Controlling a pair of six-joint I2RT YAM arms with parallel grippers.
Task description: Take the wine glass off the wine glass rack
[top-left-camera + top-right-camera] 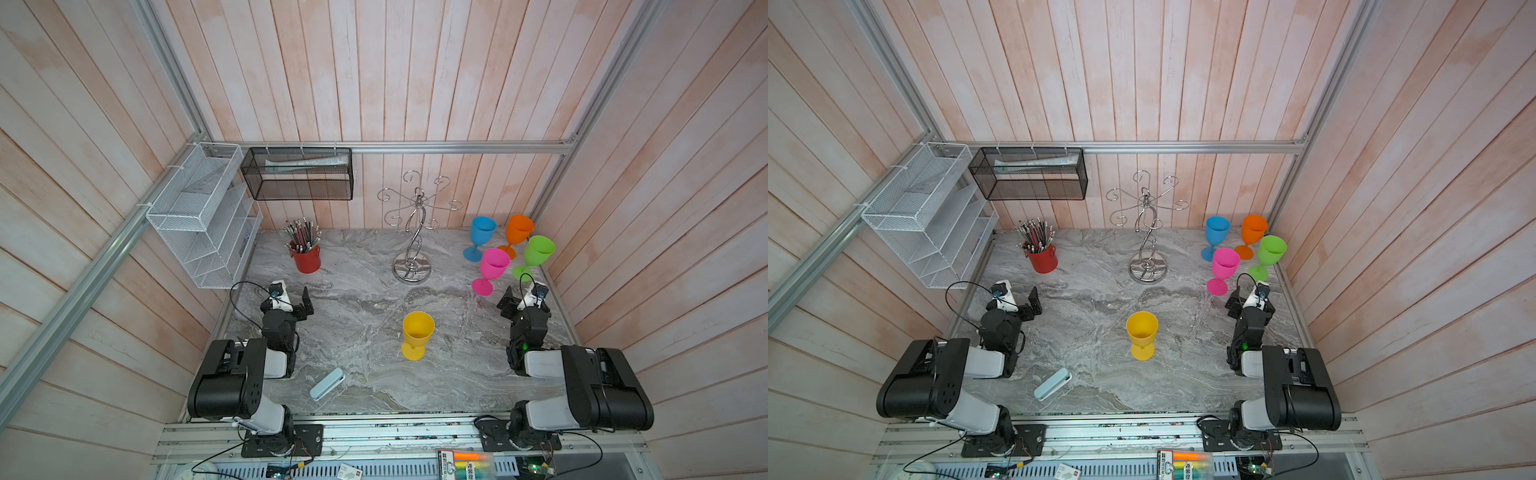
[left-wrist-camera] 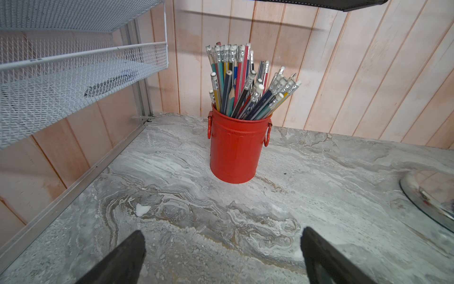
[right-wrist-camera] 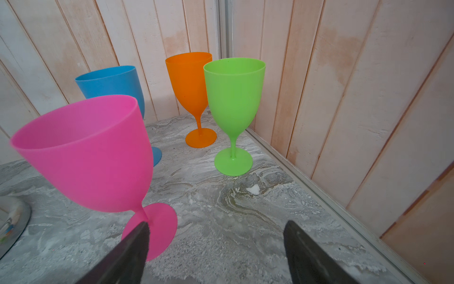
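Left gripper (image 2: 221,236): I see the jaws spread to full width, low over the marble table (image 2: 172,216), with nothing between them.
Right gripper (image 3: 217,226): jaws wide apart, gripping nothing. One finger (image 3: 127,250) overlaps the foot of the pink glass (image 3: 93,157) in the wrist view; I can't tell whether they touch.
Ahead of the left gripper: a red pencil pot (image 2: 233,147), upright and packed with pencils, well clear of the fingers.
Ahead of the right gripper: the pink glass is closest. Beyond it stand the green glass (image 3: 233,98), orange glass (image 3: 189,81) and blue glass (image 3: 110,81), all upright on their feet, grouped toward the corner.
Between the grippers: the yellow glass (image 1: 417,332) stands upright, set back toward the arm bases.
Wine glass rack (image 1: 411,268): it stands on its round base further out than both grippers and roughly midway between them, near the back wall.
Behind the left gripper: a pale blue case (image 1: 327,383) lies flat.
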